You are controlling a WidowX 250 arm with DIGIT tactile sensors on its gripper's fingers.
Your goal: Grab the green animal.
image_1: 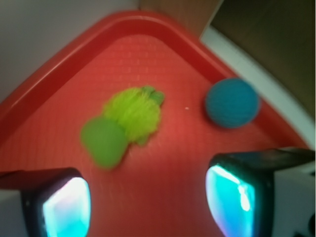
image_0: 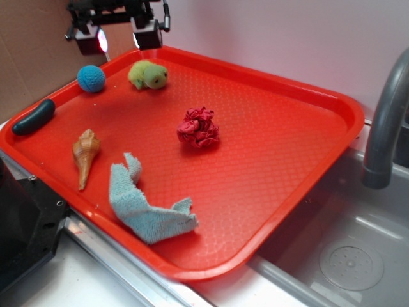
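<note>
Green animal [image_0: 148,75] beneath raised, spread jaws.

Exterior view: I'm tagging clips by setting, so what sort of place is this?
Probably a toy kitchen or sink-counter setup: a grey faucet curves over a sink basin with a drain, and beside it a red tray holds small toys, including the green animal.

surface: grey metal sink counter [image_0: 128,281] | on it: red textured plastic tray [image_0: 268,166], right edge overhanging sink basin | right: grey sink basin [image_0: 351,256], curved grey faucet [image_0: 386,121]
</note>
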